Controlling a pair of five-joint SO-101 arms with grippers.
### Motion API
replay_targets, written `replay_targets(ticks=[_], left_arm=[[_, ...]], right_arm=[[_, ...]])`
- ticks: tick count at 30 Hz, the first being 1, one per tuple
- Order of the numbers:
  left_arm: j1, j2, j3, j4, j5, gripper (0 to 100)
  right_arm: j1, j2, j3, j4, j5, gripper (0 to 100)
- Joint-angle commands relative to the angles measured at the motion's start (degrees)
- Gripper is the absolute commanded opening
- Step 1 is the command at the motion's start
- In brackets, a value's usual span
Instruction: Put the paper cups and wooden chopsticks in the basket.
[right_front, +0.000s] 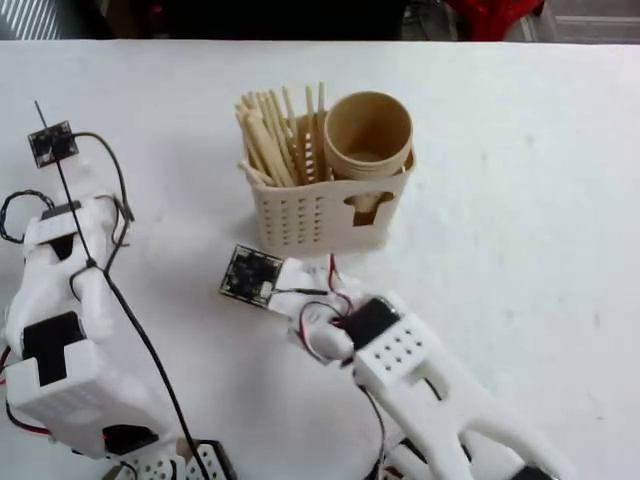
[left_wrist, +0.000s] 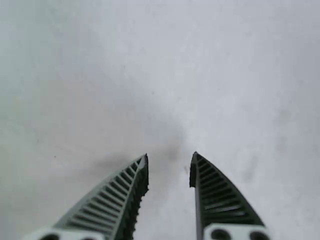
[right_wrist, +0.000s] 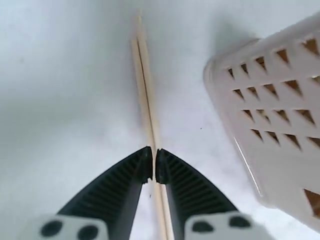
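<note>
The right end effector (right_wrist: 153, 162) is pinching a pair of slim, pale wooden chopsticks (right_wrist: 145, 90), with its dark ribbed jaws closed together on them. The sticks are lying low along the white table (right_front: 520, 200), just beside the cream perforated plastic basket (right_wrist: 270, 125); whether they are already lifting off is not clear. In the high view the basket is already holding a bundle of wooden chopsticks (right_front: 275, 135) next to stacked tan paper cups (right_front: 368, 135).

A long stretch of the pair is sticking out beyond the jaws, so the step probably calls for raising it well above the rim before swinging across. It should then be tipped upright and lowered on the bundle's side, away from the cups. A firm, even squeeze should keep the two sticks from scissoring apart.

The left end effector (left_wrist: 169, 162) is hanging over bare table, its grey-green jaws apart and holding nothing.

The table is looking smooth and matte, so loose sticks could slide. Beyond its far edge the room is showing dark, with a red object (right_front: 490, 12) at one corner.
</note>
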Motion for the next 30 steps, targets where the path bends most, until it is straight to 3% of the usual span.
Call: replay_targets(ticks=[1,6,23,30], left_arm=[[0.6,-0.4,-1.1,-0.8,0.4,16],[0.6,-0.4,-1.1,-0.7,0.4,16],[0.6,-0.4,-1.1,-0.6,0.4,16],[0.6,-0.4,-1.1,-0.6,0.4,16]], right_arm=[[-0.3,7.5,-0.6,-5.4,0.6,11.3],[-0.3,17.7,-2.2,-10.6,0.7,20.3],[1.9,29.9,-9.0,-9.4,0.8,18.9],[4.3,29.4,-9.4,-9.4,3.5,1.5]])
